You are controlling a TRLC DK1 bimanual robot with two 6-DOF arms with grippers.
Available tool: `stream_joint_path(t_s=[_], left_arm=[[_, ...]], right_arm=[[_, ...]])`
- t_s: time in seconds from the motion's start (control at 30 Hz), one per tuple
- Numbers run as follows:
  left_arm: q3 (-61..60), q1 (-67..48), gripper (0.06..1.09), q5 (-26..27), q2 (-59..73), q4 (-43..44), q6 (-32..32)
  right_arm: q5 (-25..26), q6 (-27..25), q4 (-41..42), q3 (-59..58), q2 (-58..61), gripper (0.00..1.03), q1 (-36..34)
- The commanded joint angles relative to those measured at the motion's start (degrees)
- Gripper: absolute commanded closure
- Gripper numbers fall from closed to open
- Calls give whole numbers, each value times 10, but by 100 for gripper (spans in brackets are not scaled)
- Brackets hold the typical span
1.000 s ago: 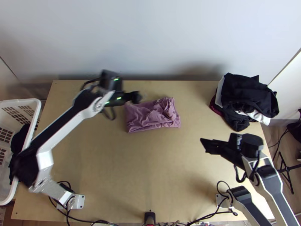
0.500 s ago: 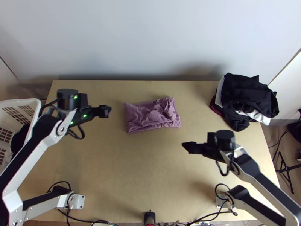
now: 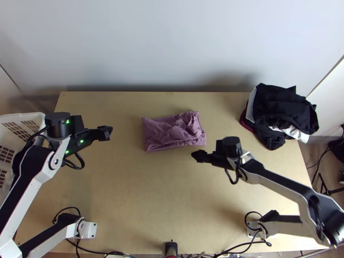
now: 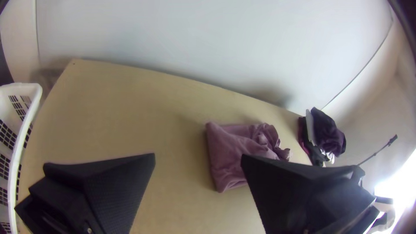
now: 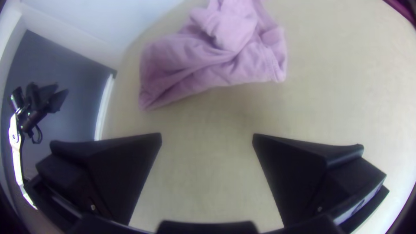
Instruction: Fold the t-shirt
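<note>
In the top view my left gripper (image 3: 105, 133) stands over the table's left part, well left of the mauve t-shirt (image 3: 170, 132). My right gripper (image 3: 198, 156) is just below the shirt's lower right edge, apart from it. The shirt lies as a compact folded bundle, wrinkled, with a bunched part at its right end. The left wrist view has my left gripper (image 4: 198, 157) open with nothing held, the shirt (image 4: 229, 151) partly behind one finger. Wide apart and holding nothing, the fingers of my right gripper (image 5: 207, 136) face the shirt (image 5: 208, 56) in the right wrist view.
A pile of black, white and dark red clothes (image 3: 279, 114) lies at the table's back right. At the left edge stands a white laundry basket (image 3: 39, 118) with dark cloth inside. Bare tabletop (image 3: 146, 198) lies in front of the shirt.
My left gripper has moved left, away from the shirt. The right one has come left and up the picture toward the shirt. The shirt lies as before.
</note>
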Motion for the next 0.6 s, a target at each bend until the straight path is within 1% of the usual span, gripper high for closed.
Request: stream_joint_path(t_s=[0.0, 0.37, 0.57], left_arm=[[-2, 32, 12, -6, -24, -8, 5], [-8, 65, 12, -6, -41, -23, 22], [-13, 75, 12, -6, -41, -22, 35]], right_arm=[[9, 5, 41, 44, 103, 5, -7], [42, 15, 84, 123, 189, 7, -19], [58, 15, 85, 171, 227, 6, -24]])
